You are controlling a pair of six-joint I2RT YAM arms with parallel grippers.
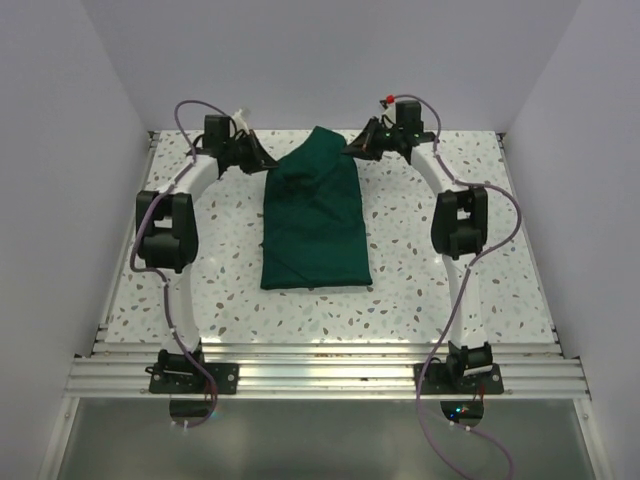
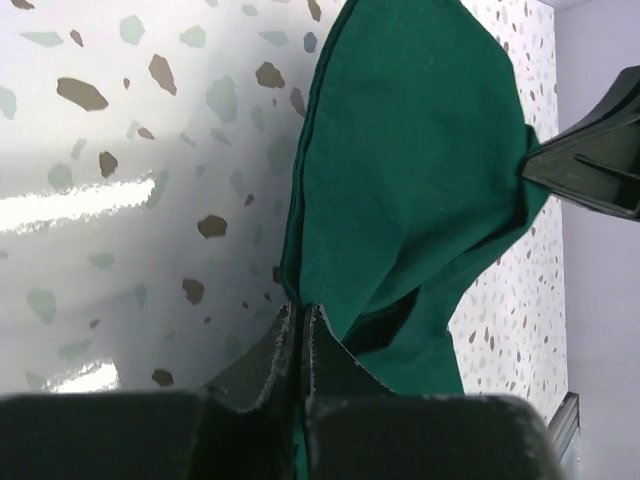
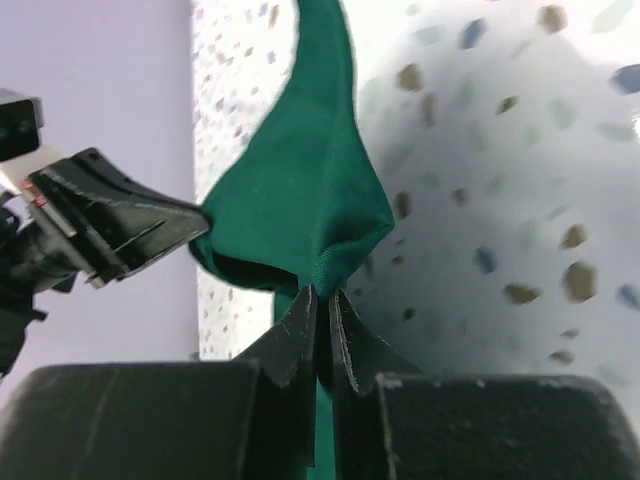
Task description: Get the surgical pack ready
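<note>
Progress looks well along: the surgical pack lies in the middle of the table as a long, dark green folded bundle, its near end squared off and its far end drawn up into a peak between the two arms. No tray, instruments or pads show anywhere; whether they sit inside the folds cannot be told. The left gripper is clenched on the cloth's far left edge, with fabric pinched between its closed fingers. The right gripper is likewise clamped on the far right corner. The two tips sit close together, with a lifted hump of cloth spanning them. Judging from this, the side folds are done, and the far flap remains to be brought toward the near end and laid flat; any tucking after that is also left.

The table is a glossy white terrazzo top flecked with grey, brown and green chips, catching bright reflections. Aluminium rails run along its near edge, carrying the arm bases. Plain pale walls enclose the sides and back.
</note>
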